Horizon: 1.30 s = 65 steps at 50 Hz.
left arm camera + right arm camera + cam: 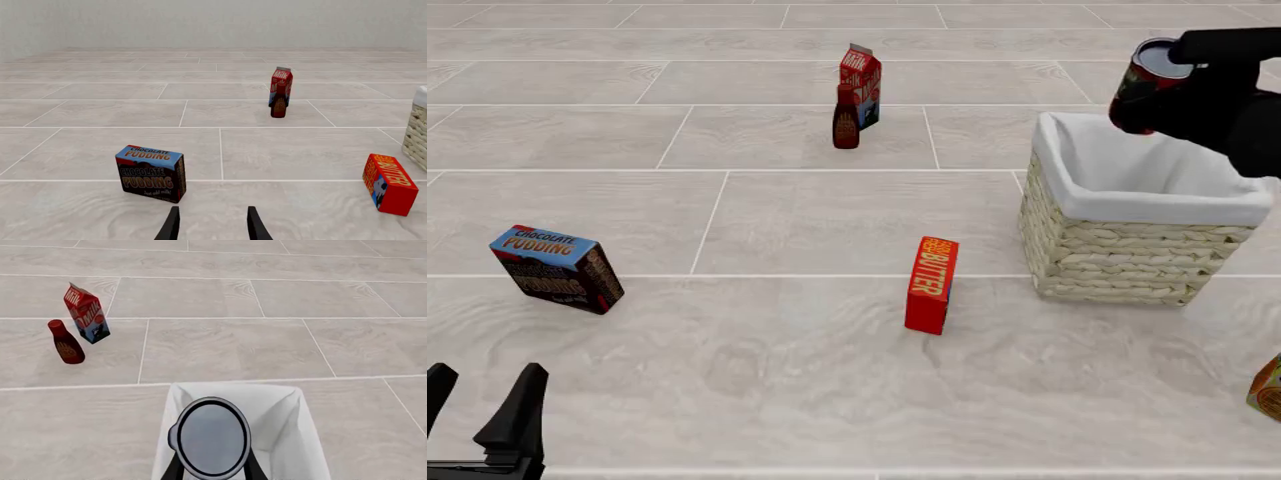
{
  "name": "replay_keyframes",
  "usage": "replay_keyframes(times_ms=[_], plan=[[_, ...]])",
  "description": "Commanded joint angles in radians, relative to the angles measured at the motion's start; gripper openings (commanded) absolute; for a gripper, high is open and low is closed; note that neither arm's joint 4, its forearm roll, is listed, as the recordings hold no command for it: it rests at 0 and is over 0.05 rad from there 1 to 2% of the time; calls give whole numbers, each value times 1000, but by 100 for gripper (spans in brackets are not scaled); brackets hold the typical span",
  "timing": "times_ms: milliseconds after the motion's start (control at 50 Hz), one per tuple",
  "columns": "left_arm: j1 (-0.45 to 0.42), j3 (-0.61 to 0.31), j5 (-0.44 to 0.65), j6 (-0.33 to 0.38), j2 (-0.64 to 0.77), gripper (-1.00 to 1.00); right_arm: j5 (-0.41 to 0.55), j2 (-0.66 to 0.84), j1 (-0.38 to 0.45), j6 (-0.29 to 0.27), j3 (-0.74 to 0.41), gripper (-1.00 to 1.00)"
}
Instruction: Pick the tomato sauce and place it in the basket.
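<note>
Right now the tomato sauce (1148, 84) is clamped in my right gripper (212, 471), fingers on either side of the can, grey top (212, 436) facing the wrist camera; it's held up in the air, tilted, over the far right part of the basket (1121, 250), not touching it. Pick looks done, carry looks about done; what's left is lowering it past the white liner (280, 410), letting go and pulling out. Can sits over the liner opening in the right wrist view, so a drop from here would likely land inside, judging by that view only. My left gripper (478, 405) hangs low at the near left, jaws spread, holding nothing. Other stuff well apart from the basket: butter box (930, 284), chocolate pudding box (557, 268), dark bottle (846, 118) just in front of the milk carton (861, 82)
</note>
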Motion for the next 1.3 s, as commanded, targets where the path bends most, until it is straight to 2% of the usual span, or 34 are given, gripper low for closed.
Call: replay_keyframes(times_ms=[20,540,1300], plan=[[0,0,0,0,0,100,22,13,-6,14,-25,-100],[0,0,0,0,0,100,48,66,-43,29,-79,-100],[0,0,0,0,0,100,62,123,-50,14,-118,-100]])
